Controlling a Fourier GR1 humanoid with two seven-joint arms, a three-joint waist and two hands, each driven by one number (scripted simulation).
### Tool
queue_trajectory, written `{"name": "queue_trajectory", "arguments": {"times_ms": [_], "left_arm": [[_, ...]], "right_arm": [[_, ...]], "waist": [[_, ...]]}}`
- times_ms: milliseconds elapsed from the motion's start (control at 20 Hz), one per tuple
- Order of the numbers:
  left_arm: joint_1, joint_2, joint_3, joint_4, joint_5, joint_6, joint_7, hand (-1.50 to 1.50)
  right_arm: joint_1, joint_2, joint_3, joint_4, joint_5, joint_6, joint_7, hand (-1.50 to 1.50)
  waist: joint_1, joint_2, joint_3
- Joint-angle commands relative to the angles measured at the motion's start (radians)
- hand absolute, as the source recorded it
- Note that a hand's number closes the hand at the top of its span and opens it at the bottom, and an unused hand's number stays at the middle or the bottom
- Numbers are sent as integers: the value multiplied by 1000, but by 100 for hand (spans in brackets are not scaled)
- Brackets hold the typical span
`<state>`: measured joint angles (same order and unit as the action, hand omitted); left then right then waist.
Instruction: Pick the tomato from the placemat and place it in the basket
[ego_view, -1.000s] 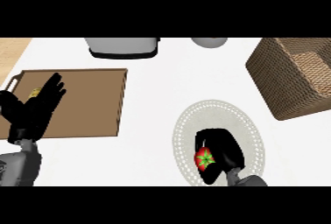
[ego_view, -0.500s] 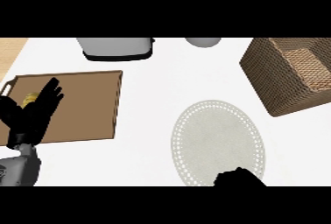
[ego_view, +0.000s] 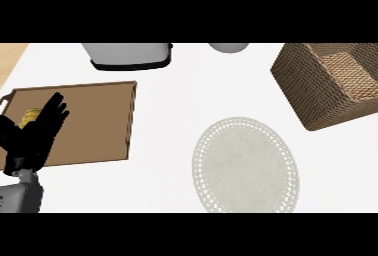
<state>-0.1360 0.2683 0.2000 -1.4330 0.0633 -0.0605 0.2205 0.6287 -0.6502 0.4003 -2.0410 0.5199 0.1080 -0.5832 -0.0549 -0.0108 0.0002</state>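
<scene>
The round grey placemat (ego_view: 246, 165) lies on the white counter at lower centre-right, and nothing rests on it. No tomato shows anywhere in the head view. The woven brown basket (ego_view: 330, 85) stands at the right, its inside showing only wicker. My left hand (ego_view: 33, 135) is open at the left edge, fingers up, resting over the wooden tray. My right hand is out of view.
A wooden tray (ego_view: 88, 122) lies at the left, with a small yellow item (ego_view: 31, 116) partly hidden behind my left hand. At the back stand a grey appliance (ego_view: 127, 54) and a grey rounded object (ego_view: 229, 47). A wooden strip shows at the far upper left.
My right hand, shut on the tomato over the placemat a second ago, has withdrawn past the lower edge with the tomato. The view has shifted, so the scene sits further left.
</scene>
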Motion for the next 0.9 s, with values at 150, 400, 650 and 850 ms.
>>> {"name": "queue_trajectory", "arguments": {"times_ms": [150,400,650,850], "left_arm": [[6,7,5,-60,17,-2,48,0],[7,-5,-6,-1,-18,6,-13,0],[-13,6,-7,4,0,-25,-3,0],[-41,21,9,44,11,-44,-28,0]], "right_arm": [[253,-120,-328,-265,-351,4,-160,150],[374,-140,-623,-411,-555,64,-88,150],[296,-133,-877,-470,-808,105,100,150],[186,-137,-959,-435,-927,120,238,150]], "waist": [[2,-1,-1],[1,4,-3],[39,10,-3],[50,13,-3]]}}
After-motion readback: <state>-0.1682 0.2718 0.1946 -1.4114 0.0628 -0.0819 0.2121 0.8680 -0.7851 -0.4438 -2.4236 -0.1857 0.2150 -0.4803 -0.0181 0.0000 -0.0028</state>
